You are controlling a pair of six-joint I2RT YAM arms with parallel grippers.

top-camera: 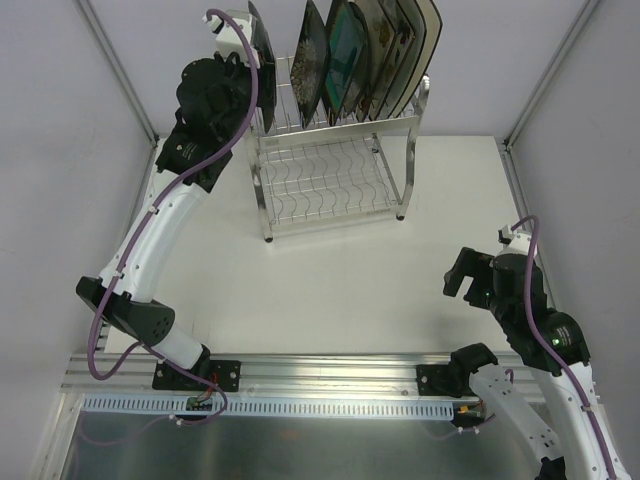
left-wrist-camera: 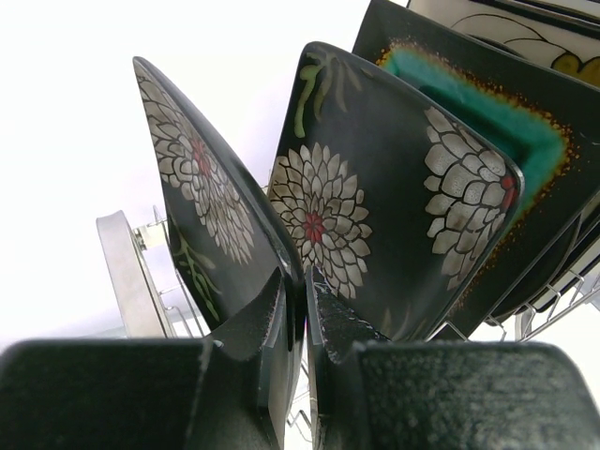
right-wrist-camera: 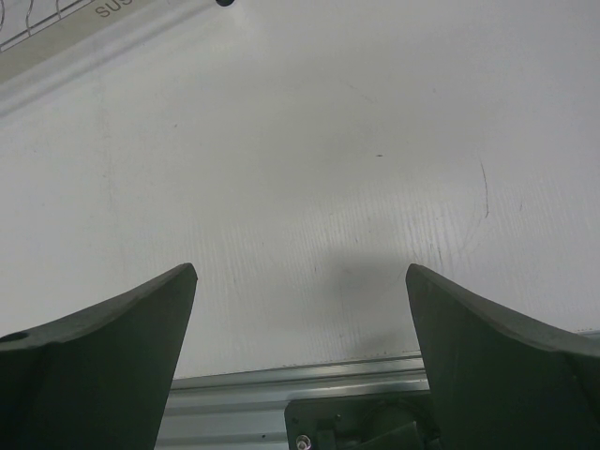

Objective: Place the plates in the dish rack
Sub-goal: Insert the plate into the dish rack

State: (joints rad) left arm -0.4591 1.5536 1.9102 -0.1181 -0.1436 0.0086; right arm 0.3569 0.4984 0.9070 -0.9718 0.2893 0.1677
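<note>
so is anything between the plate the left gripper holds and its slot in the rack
Nothing visible does. The left gripper pinches the dark floral plate at the dish rack's left end, a gap apart from the neighbouring floral plate. Its lower edge is hidden.

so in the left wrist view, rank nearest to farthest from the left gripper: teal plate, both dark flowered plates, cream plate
1. Held dark flowered plate, clamped in the left gripper.
2. Second dark flowered plate, just right.
3. Black-teal plate, behind it.
4. Cream plate, top right.
</note>
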